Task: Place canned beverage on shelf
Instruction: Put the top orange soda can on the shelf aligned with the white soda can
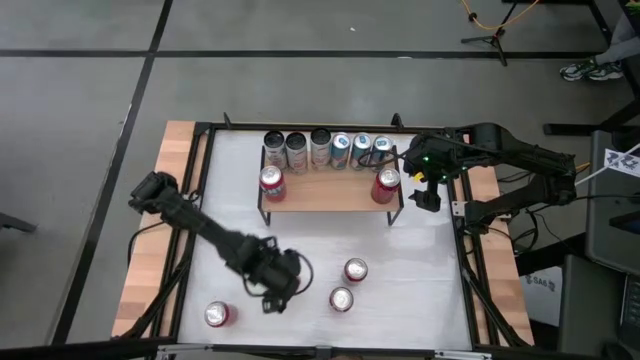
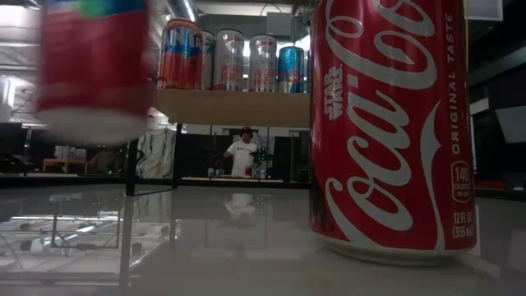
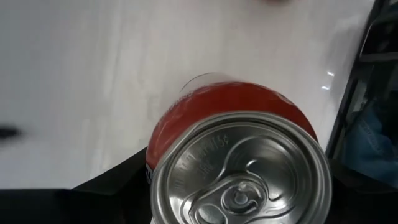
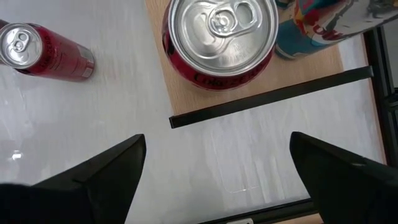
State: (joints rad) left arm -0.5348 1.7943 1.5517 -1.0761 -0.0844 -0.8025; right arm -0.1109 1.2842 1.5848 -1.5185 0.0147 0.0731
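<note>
White table (image 1: 230,200) bearing a wood-topped shelf (image 1: 330,192) toward the far edge and three red cans (image 1: 347,285) nearer the front. On the shelf, eight upright cans (image 1: 322,148): six behind, two red ahead.

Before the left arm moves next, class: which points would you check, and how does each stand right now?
1. Can between the left gripper fingers: ok.
2. Can off the table: ok, low view shows it raised.
3. Free spot on the shelf, front middle: ok.
4. Right gripper open, at the shelf's right end, off that spot: ok.
5. Grip firm enough: cannot tell.
</note>
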